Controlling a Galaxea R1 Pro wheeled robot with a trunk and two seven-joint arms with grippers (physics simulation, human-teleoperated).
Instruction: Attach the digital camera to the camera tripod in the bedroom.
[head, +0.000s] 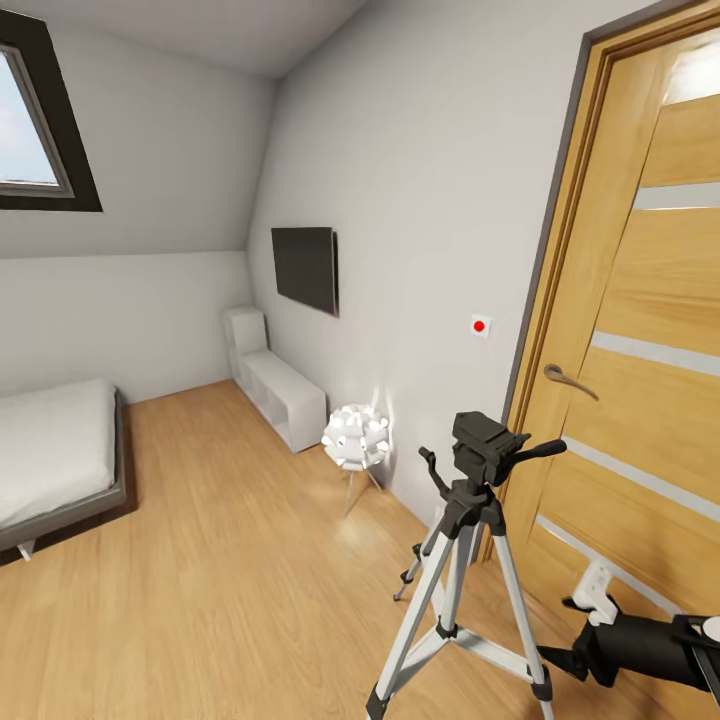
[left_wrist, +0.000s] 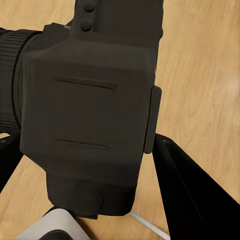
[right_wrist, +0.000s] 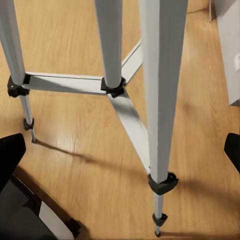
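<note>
Digital camera (left_wrist: 90, 110) between left pincer (left_wrist: 90, 165) fingers, tripod (head: 470, 540) near.

— What's my left gripper (left_wrist: 95, 150) on?
— The digital camera (left_wrist: 90, 115), matte black, faintly grainy.
— The camera tripod (head: 465, 560)?
— Smooth silver-grey metal legs, black plastic joints, above satiny wood-plank floor (head: 230, 600).
</note>
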